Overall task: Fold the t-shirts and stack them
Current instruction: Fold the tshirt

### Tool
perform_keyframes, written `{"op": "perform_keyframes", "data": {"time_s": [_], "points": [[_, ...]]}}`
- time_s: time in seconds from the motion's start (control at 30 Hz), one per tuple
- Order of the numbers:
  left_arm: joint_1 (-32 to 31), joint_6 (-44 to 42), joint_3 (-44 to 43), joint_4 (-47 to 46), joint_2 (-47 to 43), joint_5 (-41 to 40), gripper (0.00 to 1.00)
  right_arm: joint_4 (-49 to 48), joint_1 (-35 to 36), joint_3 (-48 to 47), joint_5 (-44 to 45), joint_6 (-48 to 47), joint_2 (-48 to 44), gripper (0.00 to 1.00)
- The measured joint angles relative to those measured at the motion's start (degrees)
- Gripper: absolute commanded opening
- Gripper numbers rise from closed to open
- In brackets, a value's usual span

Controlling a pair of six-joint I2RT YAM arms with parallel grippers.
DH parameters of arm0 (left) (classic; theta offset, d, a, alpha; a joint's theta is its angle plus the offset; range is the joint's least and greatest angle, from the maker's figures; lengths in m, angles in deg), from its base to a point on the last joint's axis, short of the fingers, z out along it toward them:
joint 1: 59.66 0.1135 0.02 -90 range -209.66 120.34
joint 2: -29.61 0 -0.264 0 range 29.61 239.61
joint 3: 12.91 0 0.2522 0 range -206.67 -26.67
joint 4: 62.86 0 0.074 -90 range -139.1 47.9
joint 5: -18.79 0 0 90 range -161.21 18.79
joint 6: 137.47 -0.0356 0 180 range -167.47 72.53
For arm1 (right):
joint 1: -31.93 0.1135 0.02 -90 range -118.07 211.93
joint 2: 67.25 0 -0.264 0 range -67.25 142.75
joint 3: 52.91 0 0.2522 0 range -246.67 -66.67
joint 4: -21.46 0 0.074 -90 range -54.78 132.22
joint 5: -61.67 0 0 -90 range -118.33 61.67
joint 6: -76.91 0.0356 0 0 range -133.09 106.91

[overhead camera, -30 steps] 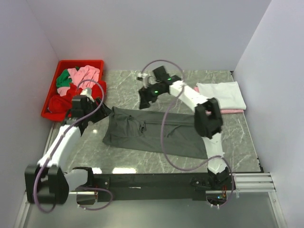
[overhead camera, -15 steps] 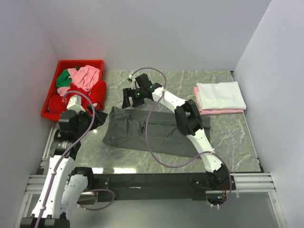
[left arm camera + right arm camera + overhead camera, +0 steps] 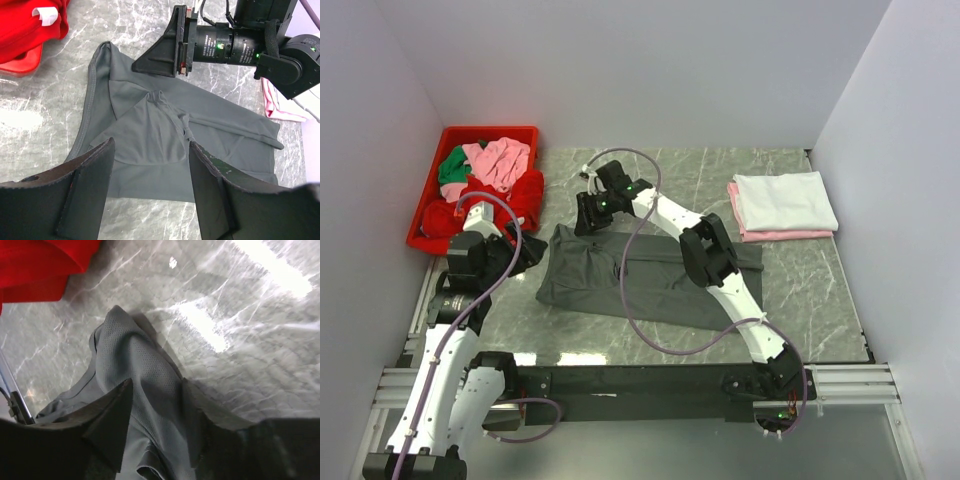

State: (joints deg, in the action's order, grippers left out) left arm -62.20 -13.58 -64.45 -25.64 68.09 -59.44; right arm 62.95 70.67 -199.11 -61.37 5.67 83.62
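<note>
A large dark grey t-shirt (image 3: 650, 280) lies spread on the marble table, partly folded, with a wrinkled sleeve on top. My right gripper (image 3: 588, 215) is at its far left corner. In the right wrist view the gripper (image 3: 156, 385) is open, its jaws on either side of a raised ridge of the grey shirt (image 3: 130, 360). My left gripper (image 3: 525, 252) hovers open and empty by the shirt's left edge. The left wrist view shows that gripper (image 3: 150, 145) above the grey shirt (image 3: 150, 120). A folded white shirt (image 3: 785, 198) lies on a folded pink shirt (image 3: 790, 234) at the back right.
A red plastic bin (image 3: 425, 238) at the back left holds crumpled pink (image 3: 500, 160), green (image 3: 453, 165) and red (image 3: 525, 190) shirts. Its corner shows in the left wrist view (image 3: 22, 60). White walls close in the table on three sides.
My right gripper has moved left and down onto the grey shirt's far left corner. My left arm pulled back toward its base earlier and has barely moved since.
</note>
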Motion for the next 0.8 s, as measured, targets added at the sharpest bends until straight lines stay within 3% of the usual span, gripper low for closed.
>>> {"op": "perform_keyframes", "data": {"time_s": [0.13,0.2,0.3,0.53,0.77,0.8], "points": [[0.0,0.0,0.1,0.0,0.0,0.2,0.66,1.1,0.0,0.0,-1.1,-1.0,0.3,0.29],[0.0,0.0,0.1,0.0,0.0,0.2,0.66,1.7,0.0,0.0,-1.3,-1.2,0.5,0.11],[0.0,0.0,0.1,0.0,0.0,0.2,0.66,2.4,-0.2,0.0,-1.3,-1.3,0.7,0.00],[0.0,0.0,0.1,0.0,0.0,0.2,0.66,1.5,-3.0,0.0,0.9,2.2,0.7,0.00],[0.0,0.3,0.3,-0.7,1.4,1.2,0.66,-1.6,-12.9,-0.1,7.5,7.3,0.6,0.00],[0.0,0.5,0.8,-1.4,1.8,1.8,0.66,-1.9,-14.5,-0.1,8.5,7.9,0.6,0.06]]}}
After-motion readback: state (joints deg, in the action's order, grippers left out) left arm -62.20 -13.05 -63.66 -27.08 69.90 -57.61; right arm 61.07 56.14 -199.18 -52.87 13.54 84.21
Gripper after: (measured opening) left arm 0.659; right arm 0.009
